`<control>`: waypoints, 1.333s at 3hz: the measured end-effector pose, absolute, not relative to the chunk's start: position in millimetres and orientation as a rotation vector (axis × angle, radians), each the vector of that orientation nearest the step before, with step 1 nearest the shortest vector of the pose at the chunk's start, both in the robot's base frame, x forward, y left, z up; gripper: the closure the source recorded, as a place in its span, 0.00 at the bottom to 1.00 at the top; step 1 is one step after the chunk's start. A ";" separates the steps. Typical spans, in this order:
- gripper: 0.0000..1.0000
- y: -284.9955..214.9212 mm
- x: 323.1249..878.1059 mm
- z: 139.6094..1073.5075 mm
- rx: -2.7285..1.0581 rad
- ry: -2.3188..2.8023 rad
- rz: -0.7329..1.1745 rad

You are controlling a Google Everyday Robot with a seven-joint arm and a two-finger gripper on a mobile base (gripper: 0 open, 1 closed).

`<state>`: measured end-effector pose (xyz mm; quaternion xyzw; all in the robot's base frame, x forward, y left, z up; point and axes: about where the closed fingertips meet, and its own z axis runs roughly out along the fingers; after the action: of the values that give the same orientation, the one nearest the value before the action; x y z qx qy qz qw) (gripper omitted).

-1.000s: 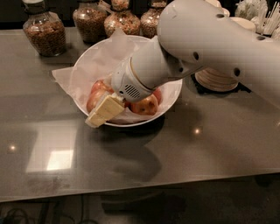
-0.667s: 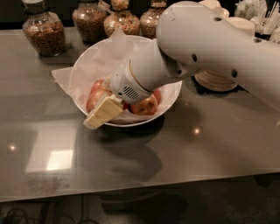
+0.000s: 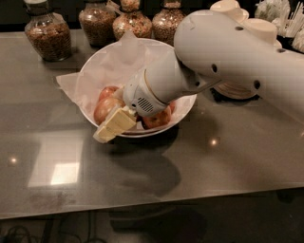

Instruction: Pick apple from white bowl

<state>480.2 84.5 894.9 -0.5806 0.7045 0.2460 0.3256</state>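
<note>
The white bowl [image 3: 186, 108], lined with crumpled white paper [image 3: 111, 64], stands on the grey table. The apple [image 3: 104, 109], large and yellowish-tan with an orange-red blush, lies at the bowl's front left. A smaller red apple [image 3: 109, 90] lies just behind it and another [image 3: 157, 118] to its right. My gripper [image 3: 114, 125], cream-coloured, reaches down over the bowl's front rim, right beside the apple on its front right. The white arm [image 3: 228, 52] covers the bowl's right part.
Several glass jars of grains [image 3: 47, 33] [image 3: 133, 21] stand along the table's back edge. Stacked tan paper bowls [image 3: 237, 90] sit behind the arm at right. A holder of white utensils [image 3: 280, 14] is at the far right corner.
My gripper has sunk slightly toward the bowl's front rim next to the apple. The bowl and apples have not visibly moved.
</note>
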 end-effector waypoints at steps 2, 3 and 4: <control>0.69 82.7 482.8 892.2 -1.502 1.852 0.673; 0.92 80.9 484.8 891.8 -1.481 1.850 0.706; 1.00 82.9 483.2 894.5 -1.484 1.839 0.711</control>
<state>483.2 82.9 894.5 -0.5674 0.7034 0.2719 0.3307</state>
